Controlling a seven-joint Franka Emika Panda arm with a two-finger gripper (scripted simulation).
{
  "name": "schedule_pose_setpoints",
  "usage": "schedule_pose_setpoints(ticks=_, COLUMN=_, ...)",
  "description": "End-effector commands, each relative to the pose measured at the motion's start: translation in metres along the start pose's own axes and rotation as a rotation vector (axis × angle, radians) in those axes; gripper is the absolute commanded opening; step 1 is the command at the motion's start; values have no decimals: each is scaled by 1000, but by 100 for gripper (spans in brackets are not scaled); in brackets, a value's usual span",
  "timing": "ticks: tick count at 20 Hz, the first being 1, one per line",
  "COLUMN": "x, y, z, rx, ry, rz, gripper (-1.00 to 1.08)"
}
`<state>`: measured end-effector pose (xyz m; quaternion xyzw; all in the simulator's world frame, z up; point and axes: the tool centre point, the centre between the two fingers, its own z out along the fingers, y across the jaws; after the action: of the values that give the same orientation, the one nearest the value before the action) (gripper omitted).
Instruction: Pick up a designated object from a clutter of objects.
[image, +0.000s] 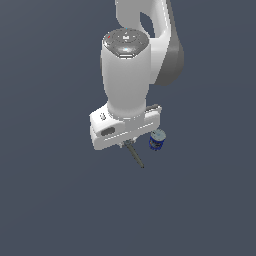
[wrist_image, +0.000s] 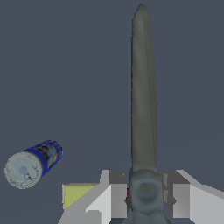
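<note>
The scissors (wrist_image: 143, 109) show their long dark grey blades running away from the wrist camera, and the pivot sits between my two fingers (wrist_image: 117, 199). My gripper (wrist_image: 145, 195) is shut on the scissors at the pivot. The handles are hidden under the hand. In the exterior view the blade tip (image: 136, 157) pokes out below my gripper (image: 128, 144). A blue-and-white can (wrist_image: 31, 164) of the clutter stands apart to one side, also seen as the can (image: 157, 140) at the exterior view's right of the hand.
A corner of the flat yellow sponge (wrist_image: 78, 194) shows beside one finger. A thin red sliver (wrist_image: 127, 193), probably the bowl, peeks out by the pivot. The floor all round is plain dark grey.
</note>
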<state>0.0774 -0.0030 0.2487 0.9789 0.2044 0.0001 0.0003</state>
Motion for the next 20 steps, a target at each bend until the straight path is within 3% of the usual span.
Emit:
schedule_pose_setpoints(ticks=1, x=7, y=-3, z=-26, rx=0, ry=0, rz=0, gripper=-100)
schedule_pose_setpoints(ticks=10, x=30, y=-12, z=-99, rx=0, ry=0, rz=0, gripper=-100)
schedule_pose_setpoints(ticks=20, x=43, y=-14, z=-133, rx=1, ry=0, rz=0, gripper=-100)
